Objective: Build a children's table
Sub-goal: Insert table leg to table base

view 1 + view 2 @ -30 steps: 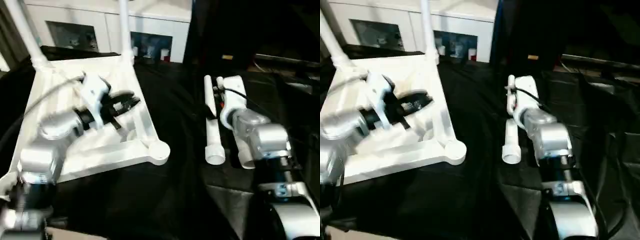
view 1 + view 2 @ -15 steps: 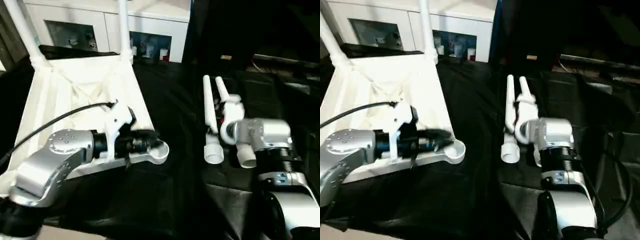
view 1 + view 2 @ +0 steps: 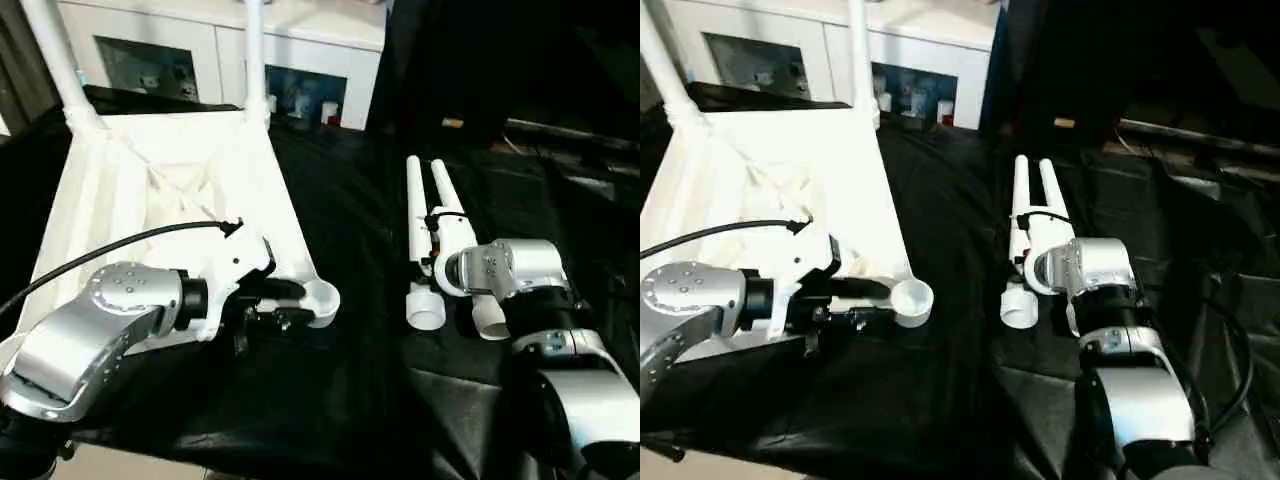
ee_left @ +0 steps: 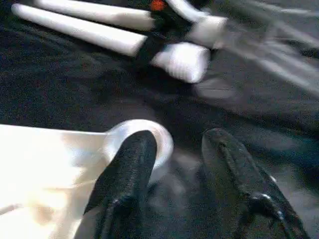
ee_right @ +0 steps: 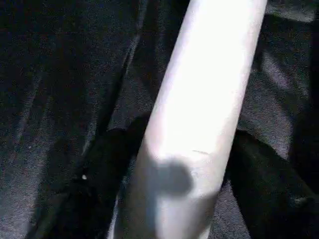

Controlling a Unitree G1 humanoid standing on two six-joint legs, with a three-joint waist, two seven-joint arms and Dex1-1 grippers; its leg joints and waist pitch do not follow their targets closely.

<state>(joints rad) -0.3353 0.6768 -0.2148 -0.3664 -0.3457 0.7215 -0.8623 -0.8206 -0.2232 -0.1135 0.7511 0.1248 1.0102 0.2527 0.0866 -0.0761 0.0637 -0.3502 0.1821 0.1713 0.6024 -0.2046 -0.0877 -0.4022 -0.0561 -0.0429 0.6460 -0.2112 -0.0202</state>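
left gripper (image 4: 174, 164), fingers apart, straddles the rim of the upturned tabletop's (image 3: 150, 190) near corner socket (image 3: 322, 298), likely steadying it for a leg. right gripper (image 5: 174, 164) sits around one of two loose legs (image 3: 413, 225) on the black cloth (image 3: 340, 400), fingers either side; whether it grips is unclear. two fitted legs (image 3: 253, 60) run past the frame's top edge.

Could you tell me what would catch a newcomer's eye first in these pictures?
The big white tabletop lies upside down on the black cloth on the robot's left, with two legs already standing in its far corners. The left gripper sits open at the tabletop's empty near corner socket, one finger over the socket's rim. On the right, two loose legs lie side by side, and the right gripper straddles one of them.
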